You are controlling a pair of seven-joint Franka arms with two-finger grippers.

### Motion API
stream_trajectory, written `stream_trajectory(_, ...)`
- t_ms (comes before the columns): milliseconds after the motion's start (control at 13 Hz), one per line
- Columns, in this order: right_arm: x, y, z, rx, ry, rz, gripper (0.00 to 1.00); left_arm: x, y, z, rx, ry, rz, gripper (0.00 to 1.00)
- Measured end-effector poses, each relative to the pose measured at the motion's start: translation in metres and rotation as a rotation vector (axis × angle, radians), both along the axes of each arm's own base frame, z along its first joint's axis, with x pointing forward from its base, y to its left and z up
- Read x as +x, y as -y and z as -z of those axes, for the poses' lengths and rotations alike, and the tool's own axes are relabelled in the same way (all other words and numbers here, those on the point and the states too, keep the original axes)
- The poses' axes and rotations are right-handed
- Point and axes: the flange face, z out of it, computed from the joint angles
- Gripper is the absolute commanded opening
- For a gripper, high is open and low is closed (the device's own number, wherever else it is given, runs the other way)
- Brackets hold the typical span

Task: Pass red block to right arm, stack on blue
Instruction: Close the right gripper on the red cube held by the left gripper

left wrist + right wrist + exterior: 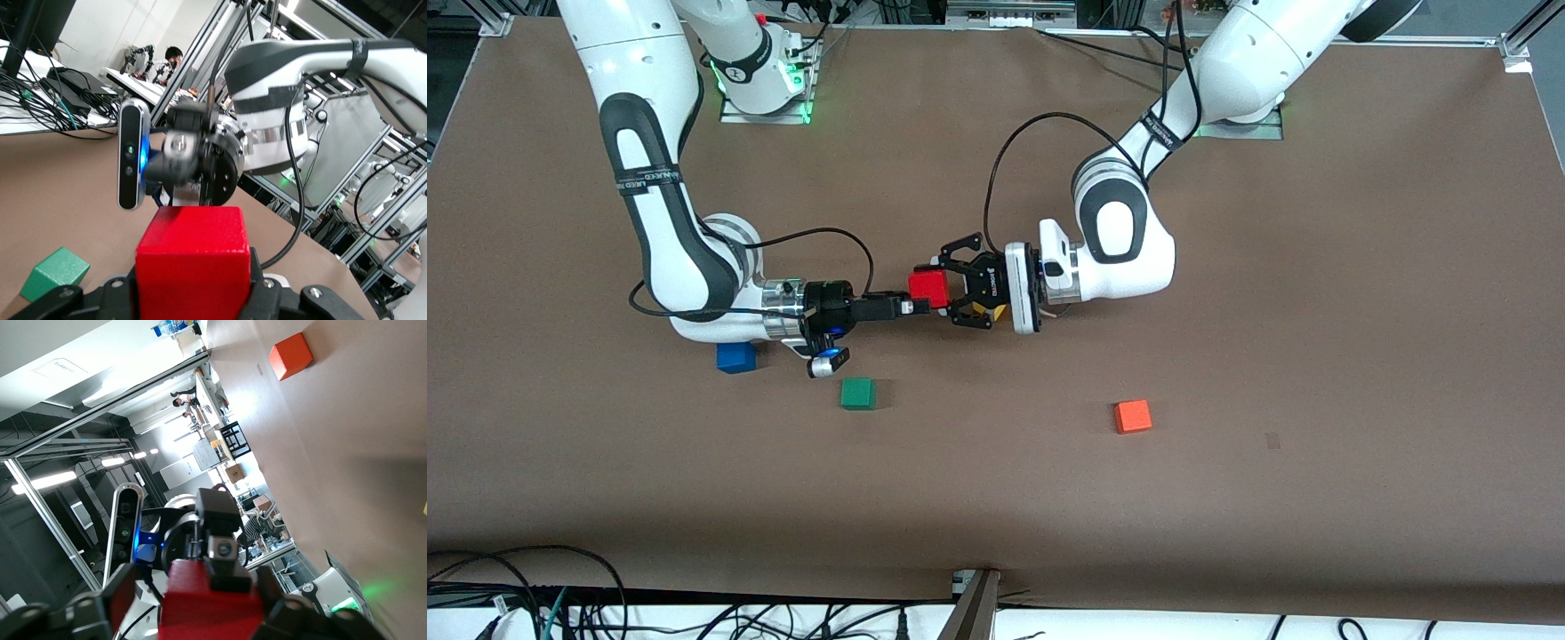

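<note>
At frame centre, above the surface (1227,498), the left pincer (951,293) is clamped on the red block (929,287). The right pincer (920,307) touches that block; its grip cannot be determined. The blue block (735,357) lies under the right arm (667,222).

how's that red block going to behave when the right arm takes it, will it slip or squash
The red block looks rigid with flat faces, so it probably won't squash or roll. Its smooth sides might slip between the left gripper and right gripper, both over the table midair.

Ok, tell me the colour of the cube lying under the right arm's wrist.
Solid blue: the blue cube, seen best in the front view.
</note>
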Motion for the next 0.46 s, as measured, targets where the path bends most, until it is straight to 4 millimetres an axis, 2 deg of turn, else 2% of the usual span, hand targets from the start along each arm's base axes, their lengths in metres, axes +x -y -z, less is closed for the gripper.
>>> stream_trajectory(77, -0.0002, 0.0003, 0.002, -0.001, -0.002, 0.003, 0.17, 0.0016, -0.0006, -0.0012, 0.0, -0.001, -0.012, 0.04)
stream_trajectory(154, 0.0, 0.0006, 0.0033, -0.002, -0.006, 0.006, 0.12, 0.0012, 0.0, -0.0012, 0.009, 0.004, -0.017, 0.13)
stream_trajectory(308, 0.0005, 0.002, 0.0031, -0.001, -0.005, 0.007, 0.12, 0.0006, 0.0019, -0.0025, 0.016, 0.005, -0.026, 0.5)
stream_trajectory(385, 0.0009, 0.0025, 0.0028, 0.0, -0.004, 0.008, 0.12, 0.0002, 0.0026, -0.0038, 0.023, 0.008, -0.032, 0.95)
stream_trajectory(462, 0.0015, 0.0025, 0.0019, 0.001, -0.002, 0.008, 0.12, -0.0002, 0.003, -0.0061, 0.032, 0.012, -0.039, 1.0)
